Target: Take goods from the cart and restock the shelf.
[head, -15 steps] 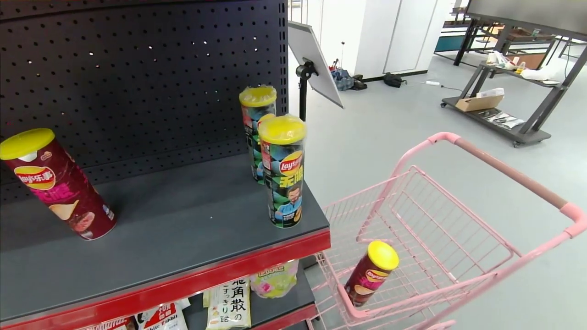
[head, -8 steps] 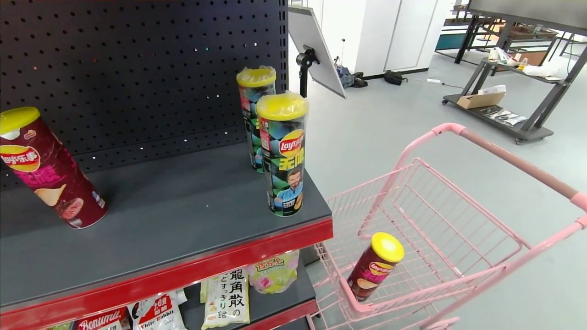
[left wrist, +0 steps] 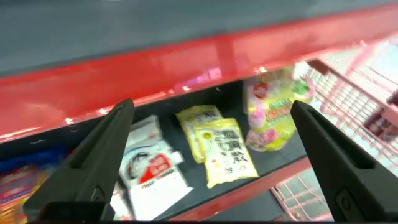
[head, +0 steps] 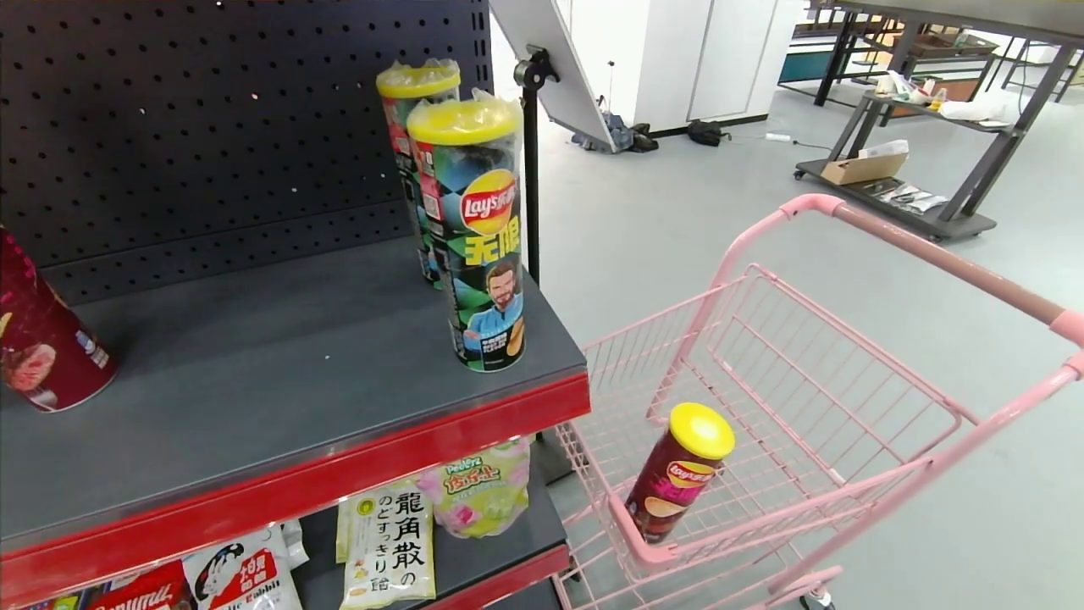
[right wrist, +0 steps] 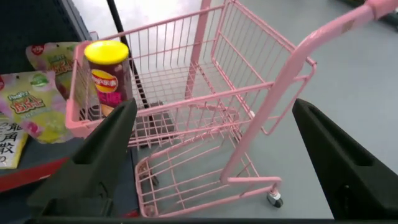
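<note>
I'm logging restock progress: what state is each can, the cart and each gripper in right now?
pink cart: holding one can.
maroon cart can: standing in a corner, lid on.
front green can: upright at the front corner of the shelf, lid on.
rear green can: upright behind it, lid on.
shelved maroon can: standing, top out of frame.
left gripper: open, empty.
right gripper: open, empty.
</note>
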Controlling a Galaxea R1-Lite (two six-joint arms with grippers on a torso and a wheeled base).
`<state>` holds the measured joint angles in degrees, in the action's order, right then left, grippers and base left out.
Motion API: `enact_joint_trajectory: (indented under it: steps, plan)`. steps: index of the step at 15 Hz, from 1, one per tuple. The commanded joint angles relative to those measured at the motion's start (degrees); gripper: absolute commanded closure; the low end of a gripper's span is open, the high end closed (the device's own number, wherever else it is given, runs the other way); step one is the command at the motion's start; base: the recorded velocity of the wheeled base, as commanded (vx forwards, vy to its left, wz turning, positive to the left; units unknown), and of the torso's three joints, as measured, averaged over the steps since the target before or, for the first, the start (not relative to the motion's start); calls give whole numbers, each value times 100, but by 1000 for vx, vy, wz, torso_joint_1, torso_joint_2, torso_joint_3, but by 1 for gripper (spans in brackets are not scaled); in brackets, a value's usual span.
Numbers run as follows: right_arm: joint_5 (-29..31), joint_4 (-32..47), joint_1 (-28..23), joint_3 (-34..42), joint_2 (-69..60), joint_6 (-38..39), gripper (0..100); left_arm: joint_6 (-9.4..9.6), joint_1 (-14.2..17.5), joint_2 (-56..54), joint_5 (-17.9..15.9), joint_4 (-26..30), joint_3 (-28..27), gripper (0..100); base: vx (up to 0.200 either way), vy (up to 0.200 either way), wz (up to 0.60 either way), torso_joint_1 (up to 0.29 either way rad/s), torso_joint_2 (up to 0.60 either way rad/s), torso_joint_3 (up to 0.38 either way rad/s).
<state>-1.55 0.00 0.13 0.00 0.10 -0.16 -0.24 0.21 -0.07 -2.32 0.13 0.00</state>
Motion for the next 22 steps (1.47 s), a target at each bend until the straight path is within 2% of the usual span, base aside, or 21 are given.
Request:
enact_joint_trajectory:
  steps: [1,4,8,9,10,12,13,14,16,17,18,22]
  plan:
    - [-3,-9,4,0,-1,-2,0,-2,-3,7,3,4,0,0,0,0,0,-168,549,364]
    - [-12,-9,4,0,-1,-11,0,-2,-3,7,3,4,0,0,0,0,0,-113,329,228]
    - [-21,-18,-5,-9,-1,-19,0,-11,-3,7,3,4,0,0,0,0,0,-15,40,28]
    - [-118,-62,39,-360,148,7,0,-2,-3,7,3,4,0,0,0,0,0,0,0,0]
    - [-170,-44,83,-1679,1476,244,0,-2,-3,7,3,4,0,0,0,0,0,0,0,0]
    - [-434,-62,189,-2988,3163,895,0,-2,-3,7,3,4,0,0,0,0,0,0,0,0]
    - [-847,-79,417,-2856,3620,763,0,7,-3,7,3,4,0,0,0,0,0,0,0,0]
    - [-1014,-105,593,-2698,3910,780,0,-2,-3,7,3,4,0,0,0,0,0,0,0,0]
    - [-1146,-1116,1050,-1819,5185,965,0,-2,-3,7,3,4,0,0,0,0,0,0,0,0]
    - [-1146,-1116,1050,-1819,5185,965,0,-2,-3,7,3,4,0,0,0,0,0,0,0,0]
    - [-1357,-2681,1674,-976,6318,983,0,-2,-3,7,3,4,0,0,0,0,0,0,0,0]
    - [-1383,-4843,1788,-826,8709,1000,0,7,-3,7,3,4,0,0,0,0,0,0,0,0]
